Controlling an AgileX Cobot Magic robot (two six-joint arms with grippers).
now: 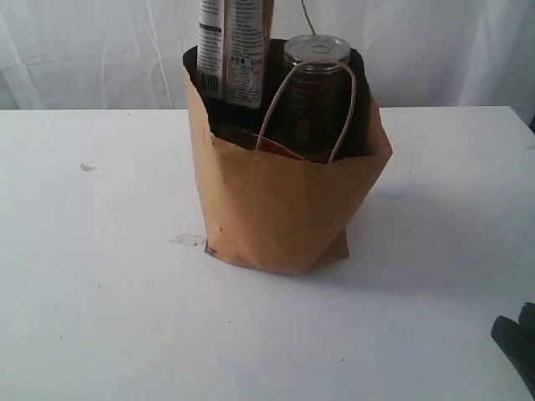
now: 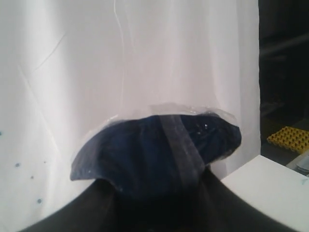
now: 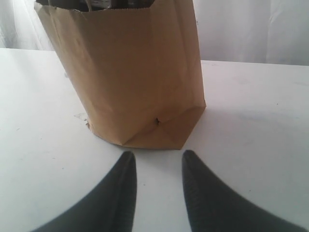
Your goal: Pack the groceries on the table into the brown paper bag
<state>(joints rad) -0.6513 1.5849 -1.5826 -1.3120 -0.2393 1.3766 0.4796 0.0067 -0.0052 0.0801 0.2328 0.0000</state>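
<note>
The brown paper bag (image 1: 276, 209) stands upright mid-table, its cord handle (image 1: 349, 109) looped over the front. The long dark-blue pasta packet (image 1: 234, 50) stands on end in the bag and rises out of the picture. Beside it in the bag is a large jar (image 1: 313, 92) with a round lid. My left gripper (image 2: 157, 203) is shut on the packet's top end (image 2: 154, 159), dark fingers on either side of it. My right gripper (image 3: 159, 154) is open and empty, low over the table (image 3: 251, 121), facing the bag's base (image 3: 145, 130). A bit of it shows at the near right corner (image 1: 517, 338).
A small clear scrap (image 1: 189, 241) lies by the bag's left foot and a tiny mark (image 1: 87, 167) sits further left. A white curtain (image 1: 84, 50) hangs behind the table. A yellow crate (image 2: 289, 139) lies beyond the table corner (image 2: 270, 188).
</note>
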